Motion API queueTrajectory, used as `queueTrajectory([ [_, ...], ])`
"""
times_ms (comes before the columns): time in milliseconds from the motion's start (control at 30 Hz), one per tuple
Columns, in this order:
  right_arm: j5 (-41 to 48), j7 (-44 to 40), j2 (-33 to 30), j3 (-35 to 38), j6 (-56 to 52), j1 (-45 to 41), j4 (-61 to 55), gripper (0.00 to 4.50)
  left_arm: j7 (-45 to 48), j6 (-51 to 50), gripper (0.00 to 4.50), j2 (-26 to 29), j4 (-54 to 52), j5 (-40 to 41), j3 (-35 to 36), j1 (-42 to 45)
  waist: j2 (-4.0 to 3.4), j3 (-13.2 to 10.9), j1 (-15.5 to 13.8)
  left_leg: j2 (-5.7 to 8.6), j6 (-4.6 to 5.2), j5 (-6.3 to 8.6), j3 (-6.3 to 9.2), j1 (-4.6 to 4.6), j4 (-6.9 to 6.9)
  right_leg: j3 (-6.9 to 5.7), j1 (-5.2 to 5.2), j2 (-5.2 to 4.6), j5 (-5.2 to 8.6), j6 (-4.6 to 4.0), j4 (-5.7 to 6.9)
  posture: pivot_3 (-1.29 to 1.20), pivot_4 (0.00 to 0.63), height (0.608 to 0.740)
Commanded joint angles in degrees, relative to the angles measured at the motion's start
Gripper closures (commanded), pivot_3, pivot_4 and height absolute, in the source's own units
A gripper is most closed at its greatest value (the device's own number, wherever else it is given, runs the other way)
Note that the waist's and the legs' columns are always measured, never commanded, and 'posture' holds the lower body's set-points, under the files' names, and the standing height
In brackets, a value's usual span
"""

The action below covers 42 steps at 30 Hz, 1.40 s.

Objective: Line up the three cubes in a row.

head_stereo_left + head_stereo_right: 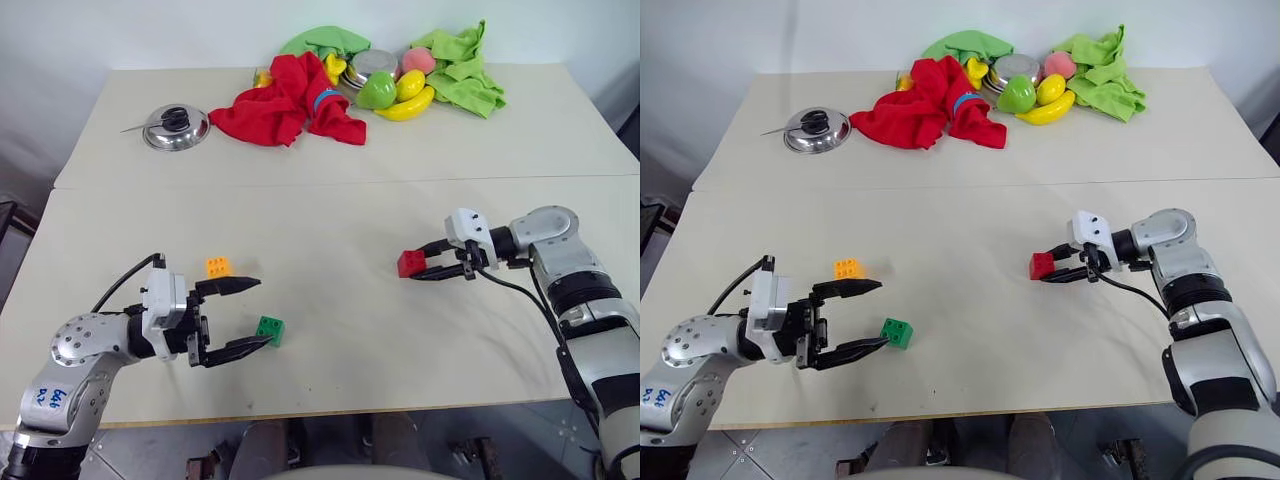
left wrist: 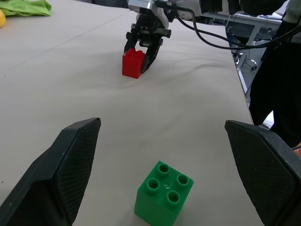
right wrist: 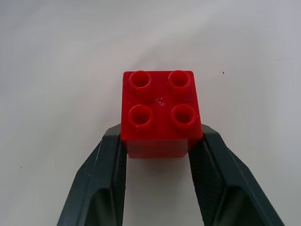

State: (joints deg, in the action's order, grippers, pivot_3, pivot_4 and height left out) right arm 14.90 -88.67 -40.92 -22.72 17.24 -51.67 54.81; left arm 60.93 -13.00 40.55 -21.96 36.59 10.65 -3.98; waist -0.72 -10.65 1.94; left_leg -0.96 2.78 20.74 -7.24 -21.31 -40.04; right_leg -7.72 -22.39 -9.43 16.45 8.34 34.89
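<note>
**A:** While our right hand [image 1: 428, 268] is pinched on the red cube [image 1: 410, 263] by its fingertips only, we risk it twisting out or tipping. Grip sits on the near edge; most of the block sticks out past the pads.

**B:** Agreed. Left hand [image 1: 243, 315] is spread wide, holding nothing. Green cube [image 1: 269, 330] is right at its lower fingertip, orange-yellow cube [image 1: 218, 267] just at 11 o'clock from green. If we sweep that hand we knock green out of line.

**A:** Red is well apart, at 3 o'clock from the other two. A long drag across the counter [image 1: 330, 380] could snag and roll it.

**B:** Containers: steel bowl [image 1: 373, 66] at 12 o'clock, among plastic fruit [image 1: 405, 95] and cloths. Can't tell what's in it. Pot lid [image 1: 176, 127] lies alone at 11 o'clock.
</note>
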Motion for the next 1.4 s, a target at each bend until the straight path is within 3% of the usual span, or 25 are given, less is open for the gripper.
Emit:
queueTrajectory([
  [33, 2.2, -3.8, 0.2, 1.4, 3.6, -1.2, 1.2, 1.46, 0.3, 1.5, 0.00, 0.3, -0.4, -0.4, 1.7, 0.3, -0.02, 0.0, 0.0, 0.02, 0.00, 0.00, -0.01, 0.00, 0.00, 0.02, 0.00, -0.01, 0.00, 0.00, 0.00, 0.00, 0.150, 0.740],
  [167, 9.3, -3.8, -4.1, 2.2, 4.7, -1.4, -4.0, 0.14, -1.6, 3.5, 0.00, -0.6, 1.7, -1.0, 4.5, 0.5, -0.13, -0.1, -0.1, 0.03, 0.00, 0.00, -0.01, -0.01, -0.01, 0.02, -0.02, -0.02, 0.00, 0.00, 0.01, 0.00, 0.150, 0.740],
  [200, 11.6, -3.8, -5.7, 2.7, 4.4, -1.0, -6.2, 0.03, -2.0, 3.8, 0.00, -0.8, 2.3, -0.6, 6.1, -0.2, -0.19, -0.1, -0.2, 0.03, 0.00, 0.00, -0.01, -0.04, -0.01, 0.02, -0.04, -0.03, 0.00, 0.00, 0.01, 0.00, 0.150, 0.740],
  [367, 23.7, -3.8, -14.9, 6.0, 2.5, 8.4, -18.6, 0.03, -2.4, 6.3, 0.00, -1.2, 6.0, -0.6, 15.7, -7.6, -0.14, -0.1, -0.5, 0.04, -0.03, 0.04, 0.19, -0.15, 0.06, -0.18, -0.03, -0.07, 0.01, -0.01, -0.14, 0.00, 0.150, 0.740],
  [633, 31.0, -0.3, -15.3, 21.3, -6.8, 31.4, -38.8, 0.03, 5.0, 11.0, 0.00, 0.5, 18.3, -1.6, 23.0, -15.5, -0.04, -0.2, -0.7, 0.00, 0.01, 0.08, 0.11, -0.15, 0.00, -0.23, -0.02, -0.05, -0.01, 0.01, -0.17, 0.00, 0.150, 0.740],
  [767, 31.7, 2.5, -9.5, 25.4, -7.2, 41.8, -48.1, 0.03, 8.7, 13.5, 0.00, 1.8, 26.2, -3.1, 22.4, -14.8, 0.09, -0.1, -1.2, 0.00, -0.01, 0.10, 0.13, -0.10, -0.01, -0.22, 0.00, -0.07, 0.00, 0.01, -0.15, 0.00, 0.150, 0.740],
  [1000, 29.3, 0.7, -2.7, 27.9, -7.3, 46.3, -50.9, 0.03, 14.5, 16.4, 0.00, 4.7, 32.5, -4.3, 20.7, -10.6, 0.11, -0.1, -1.5, 0.02, -0.03, 0.12, 0.04, -0.06, 0.01, -0.06, -0.08, -0.14, -0.01, 0.01, -0.10, 0.00, 0.150, 0.740],
  [1200, 27.5, -0.3, -4.4, 30.9, -8.8, 48.7, -52.5, 0.03, 17.8, 14.9, 0.00, 4.8, 20.0, -3.2, 14.8, -10.1, 0.11, -0.1, -1.9, 0.04, -0.01, 0.15, 0.06, -0.07, 0.05, -0.08, -0.07, -0.16, -0.01, 0.01, -0.11, 0.00, 0.150, 0.740],
  [1400, 26.3, -0.1, -8.5, 35.8, -11.1, 52.5, -52.9, 0.03, 13.8, 11.8, 0.00, 1.8, 9.7, -5.4, 2.9, -1.6, 0.09, -0.1, -2.0, 0.10, 0.04, 0.14, 0.10, -0.04, 0.01, -0.08, 0.04, -0.19, -0.01, 0.01, -0.08, 0.00, 0.150, 0.740],
])
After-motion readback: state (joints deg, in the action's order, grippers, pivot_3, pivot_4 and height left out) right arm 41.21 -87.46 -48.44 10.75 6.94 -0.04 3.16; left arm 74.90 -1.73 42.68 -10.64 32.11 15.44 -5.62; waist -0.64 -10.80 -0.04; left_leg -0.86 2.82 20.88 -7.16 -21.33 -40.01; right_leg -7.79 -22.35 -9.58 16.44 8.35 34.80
